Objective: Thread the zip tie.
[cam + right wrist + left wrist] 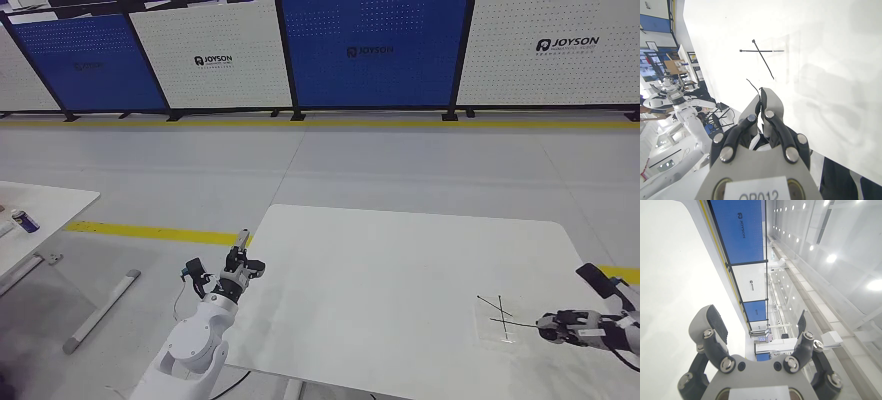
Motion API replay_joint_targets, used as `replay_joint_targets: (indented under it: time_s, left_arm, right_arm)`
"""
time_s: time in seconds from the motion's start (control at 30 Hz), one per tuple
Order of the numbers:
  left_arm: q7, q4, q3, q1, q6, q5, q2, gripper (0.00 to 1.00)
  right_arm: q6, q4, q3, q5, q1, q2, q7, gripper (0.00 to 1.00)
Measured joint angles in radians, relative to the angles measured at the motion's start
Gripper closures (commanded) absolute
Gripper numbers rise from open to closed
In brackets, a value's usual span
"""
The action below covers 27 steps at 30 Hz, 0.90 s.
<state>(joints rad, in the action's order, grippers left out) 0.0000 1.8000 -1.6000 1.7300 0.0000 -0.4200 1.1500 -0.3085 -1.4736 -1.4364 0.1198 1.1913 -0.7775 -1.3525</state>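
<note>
Table (400, 290) white, rounded corners, one arm at each side of it

Right gripper (760, 93) at the table's right edge, low over the surface, pointing in toward the middle. Jaws pressed together on a thin black zip tie (753, 85). Most of the curved strap sticks out past the fingertips (770, 94), the rest hidden between the pads. Cannot tell whether the free end touches the table

Two loose zip ties (759, 51) just ahead of the right gripper, lying flat on the table near its right edge. They are crossed one over the other, each with a small square head at one end. Near the held zip tie but apart from it; no contact with the gripper

Left gripper (759, 315) at the table's left edge, well apart from all the ties. Fingers spread wide, nothing between them; ribbed black pads (717, 323) face each other across the gap. Seen from above it sits at the table's edge and points away from the robot, toward the blue and white panels (375, 50) at the far side of the floor
</note>
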Motion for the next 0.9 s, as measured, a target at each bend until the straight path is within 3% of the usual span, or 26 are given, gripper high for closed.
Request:
replay_joint_targets:
  time_s: [0.2, 0.27, 0.4, 0.5, 0.6, 0.9]
  left_arm:
    - [0.0, 0.0, 0.0, 0.0, 0.0, 0.0, 0.0, 0.0]
    - [0.0, 0.0, 0.0, 0.0, 0.0, 0.0, 0.0, 0.0]
    - [0.0, 0.0, 0.0, 0.0, 0.0, 0.0, 0.0, 0.0]
    - [0.0, 0.0, 0.0, 0.0, 0.0, 0.0, 0.0, 0.0]
    - [0.0, 0.0, 0.0, 0.0, 0.0, 0.0, 0.0, 0.0]
    - [0.0, 0.0, 0.0, 0.0, 0.0, 0.0, 0.0, 0.0]
  right_arm:
    - [0.013, -0.006, 0.005, -0.01, 0.004, -0.002, 0.01, 1.0]
    - [0.067, -0.014, 0.015, -0.048, 0.01, -0.007, 0.026, 1.0]
    - [0.225, -0.02, 0.013, -0.185, 0.013, -0.014, 0.017, 1.0]
    - [0.292, -0.046, 0.047, -0.242, 0.006, -0.022, 0.0, 1.0]
    - [0.291, -0.048, 0.078, -0.243, -0.006, -0.026, 0.008, 1.0]
    - [0.29, -0.048, 0.075, -0.242, -0.005, -0.026, 0.008, 1.0]
